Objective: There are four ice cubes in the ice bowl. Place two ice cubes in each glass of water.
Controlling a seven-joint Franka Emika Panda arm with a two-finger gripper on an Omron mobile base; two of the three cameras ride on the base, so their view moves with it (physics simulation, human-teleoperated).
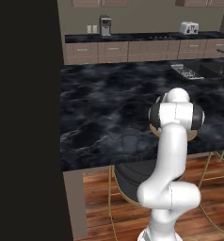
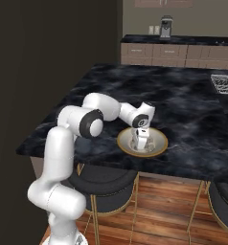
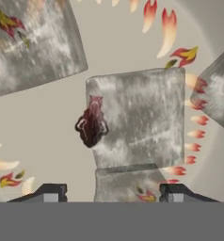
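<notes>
Dark marbled surface [image 2: 192, 119] carries the ice bowl [image 2: 158, 148] near its front edge. Pincer [image 2: 142, 142] is lowered straight into the bowl. Hand view: fingertips [image 3: 50, 192] stand apart on either side of one ice cube [image 3: 128, 184]; contact cannot be told. More ice cubes [image 3: 137, 117] lie on the bowl's floor.

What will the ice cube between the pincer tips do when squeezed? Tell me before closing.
The ice cube looks blocky and flat-faced, so it likely won't roll. Its glossy surface suggests it may slip from the pincer. On the smooth ice bowl floor, a push would probably slide it.
</notes>
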